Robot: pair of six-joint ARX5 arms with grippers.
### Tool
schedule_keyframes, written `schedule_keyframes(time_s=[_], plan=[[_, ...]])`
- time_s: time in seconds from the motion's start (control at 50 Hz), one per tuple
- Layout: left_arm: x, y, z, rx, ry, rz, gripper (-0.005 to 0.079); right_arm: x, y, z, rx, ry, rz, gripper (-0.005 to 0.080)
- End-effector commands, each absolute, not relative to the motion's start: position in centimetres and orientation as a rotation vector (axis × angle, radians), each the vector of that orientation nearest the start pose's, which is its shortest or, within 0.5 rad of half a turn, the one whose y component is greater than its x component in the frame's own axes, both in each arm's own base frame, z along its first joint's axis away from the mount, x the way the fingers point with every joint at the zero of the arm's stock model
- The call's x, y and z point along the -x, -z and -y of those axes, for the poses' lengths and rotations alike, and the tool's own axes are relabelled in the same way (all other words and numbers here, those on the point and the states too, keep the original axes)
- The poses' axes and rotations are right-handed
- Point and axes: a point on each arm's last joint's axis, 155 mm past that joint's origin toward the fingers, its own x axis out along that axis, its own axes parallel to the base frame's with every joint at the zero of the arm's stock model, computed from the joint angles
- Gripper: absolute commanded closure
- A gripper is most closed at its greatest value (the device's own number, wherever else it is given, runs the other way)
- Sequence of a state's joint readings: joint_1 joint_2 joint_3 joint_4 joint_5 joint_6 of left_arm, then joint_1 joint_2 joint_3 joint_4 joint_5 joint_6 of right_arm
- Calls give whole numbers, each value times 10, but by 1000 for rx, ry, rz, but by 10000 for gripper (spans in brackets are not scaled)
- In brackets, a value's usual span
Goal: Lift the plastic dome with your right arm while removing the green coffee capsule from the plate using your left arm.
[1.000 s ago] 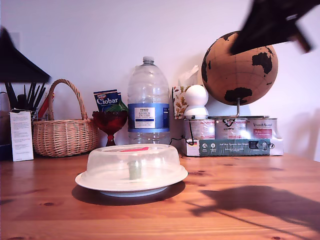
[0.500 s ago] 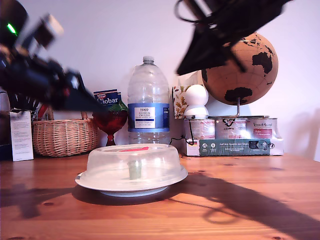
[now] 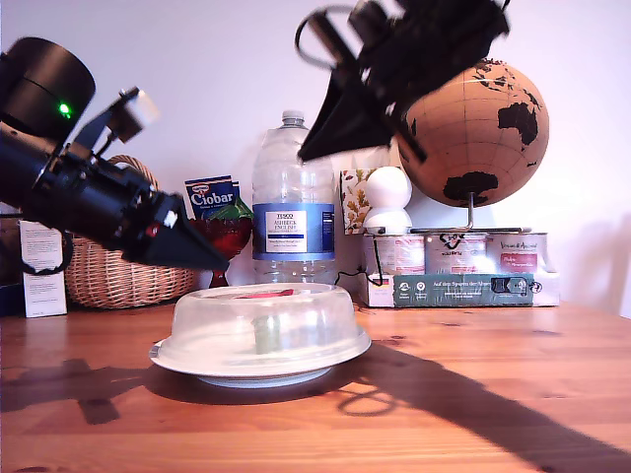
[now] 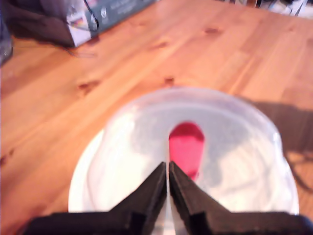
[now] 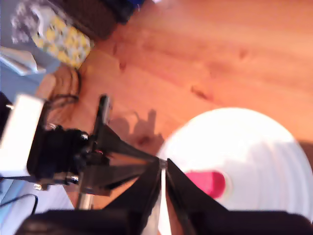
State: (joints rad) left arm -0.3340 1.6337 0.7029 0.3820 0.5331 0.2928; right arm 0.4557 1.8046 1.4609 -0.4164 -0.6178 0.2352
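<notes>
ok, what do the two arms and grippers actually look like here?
Both are black. My first gripper has pointed, tapered fingers and its arm carries a fat cylindrical joint, a green light and a white block. My second gripper is equally pointed, with black cable loops behind it.

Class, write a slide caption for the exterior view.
Two arms hover above the plastic dome covering the green coffee capsule on the plate.

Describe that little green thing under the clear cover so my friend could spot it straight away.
Start at the wooden table and find the white plate in front of the big water bottle. A clear plastic dome with a red tab on top covers the plate. Standing inside, near the middle, is the green coffee capsule: a tiny olive-green pod, the only green thing under the dome.
</notes>
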Motion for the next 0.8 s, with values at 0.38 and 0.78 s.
schedule_keyframes(time_s=[0.38,0.78], plan=[[-362,-67,225,-236,923,-512,764,-395,-146,-321,-240,-931,-974,763],[-359,-56,221,-241,911,-557,764,-399,-124,-324,-210,-899,-995,735]])
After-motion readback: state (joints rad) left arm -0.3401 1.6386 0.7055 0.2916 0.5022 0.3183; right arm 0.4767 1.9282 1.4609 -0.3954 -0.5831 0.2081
